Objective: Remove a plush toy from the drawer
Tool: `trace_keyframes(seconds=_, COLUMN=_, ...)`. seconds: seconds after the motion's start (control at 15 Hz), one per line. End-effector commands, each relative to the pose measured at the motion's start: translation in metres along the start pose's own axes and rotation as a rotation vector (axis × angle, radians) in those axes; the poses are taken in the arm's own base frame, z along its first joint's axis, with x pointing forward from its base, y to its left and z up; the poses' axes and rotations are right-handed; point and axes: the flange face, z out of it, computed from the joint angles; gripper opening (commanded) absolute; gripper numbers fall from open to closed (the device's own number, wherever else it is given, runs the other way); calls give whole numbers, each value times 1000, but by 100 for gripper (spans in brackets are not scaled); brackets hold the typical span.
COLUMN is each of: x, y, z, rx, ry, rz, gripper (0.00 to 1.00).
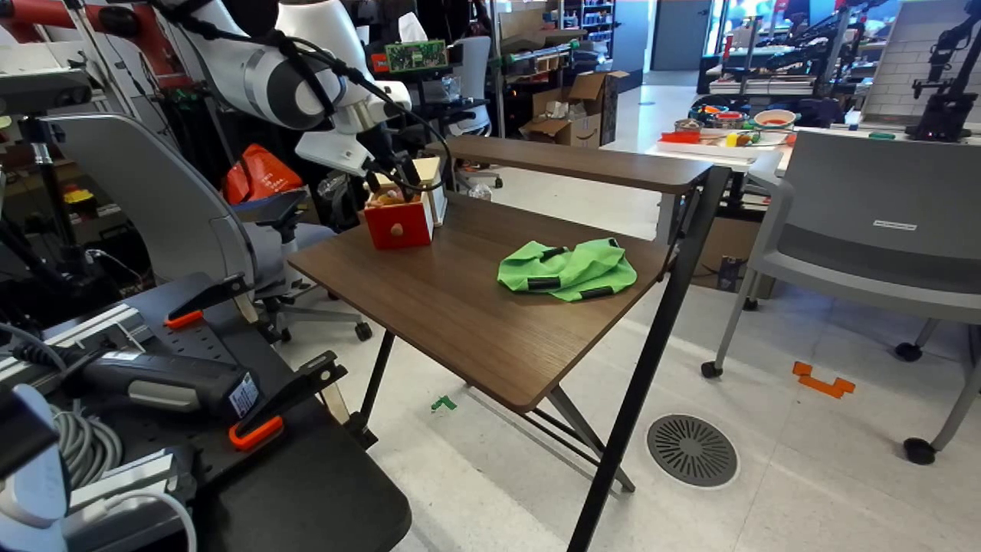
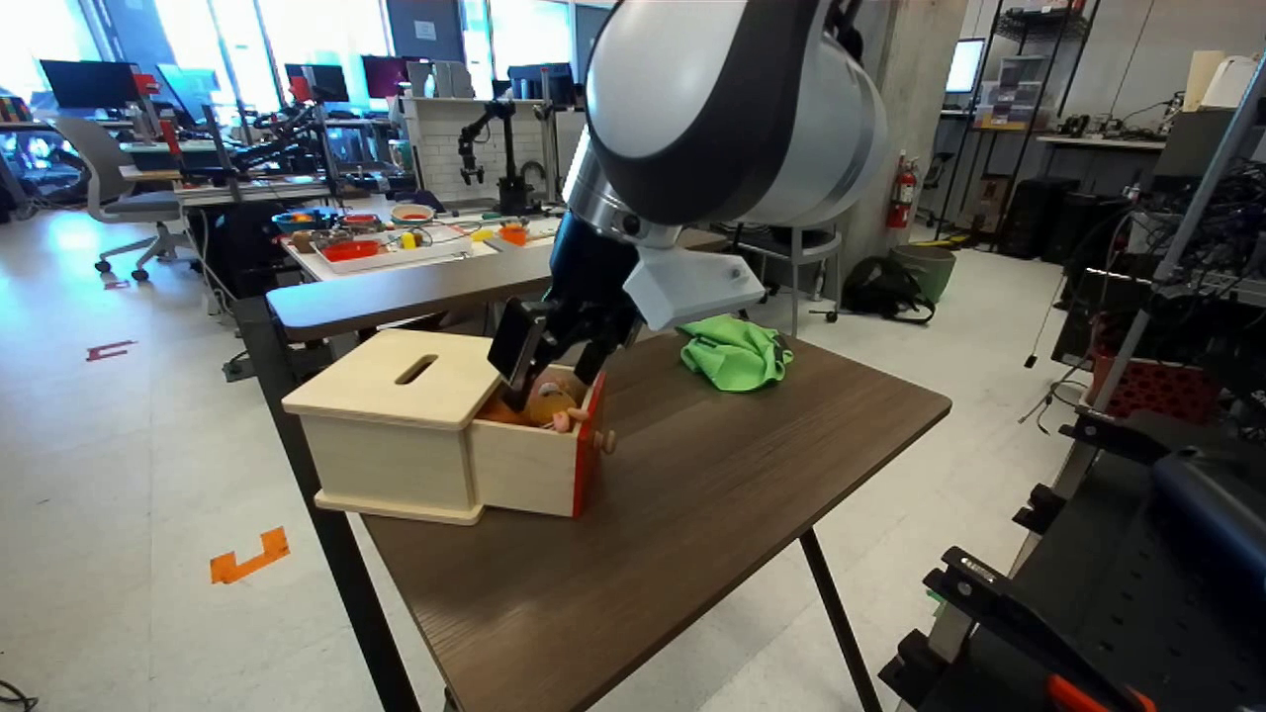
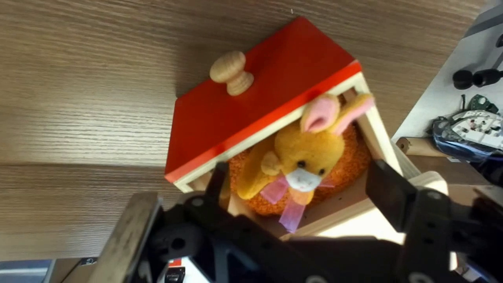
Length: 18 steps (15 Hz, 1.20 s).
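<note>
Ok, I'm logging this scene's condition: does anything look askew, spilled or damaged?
Nothing looks spilled or damaged. The green cloth lies crumpled on the table, not folded, and one ear of the plush bunny seems to poke over the drawer's side rim.

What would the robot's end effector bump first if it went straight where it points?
Probably the plush bunny showing between the open fingers, in the drawer; depth is unclear, so a drawer wall could come first.

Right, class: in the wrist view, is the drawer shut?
No, the drawer is open, with the plush toy in plain sight inside it.
</note>
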Motion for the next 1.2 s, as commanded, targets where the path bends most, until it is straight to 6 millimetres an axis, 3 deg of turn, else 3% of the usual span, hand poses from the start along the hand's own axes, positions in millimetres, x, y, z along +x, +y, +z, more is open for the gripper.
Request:
trace_keyframes(seconds=0.0, x=9, y=5, z=5, rx=21, ry=-4, rz=-28, gripper=59)
trace_keyframes(seconds=0.47, x=11, y=11, z=7, rx=22, ry=9, rz=5, gripper=3)
trace_keyframes(seconds=0.8, x=15, y=8, z=-8, rx=26, ry=36, rz=43, gripper=2)
trace_keyframes(seconds=1.13, x=23, y=7, z=-53, rx=49, ry=84, rz=79, gripper=2)
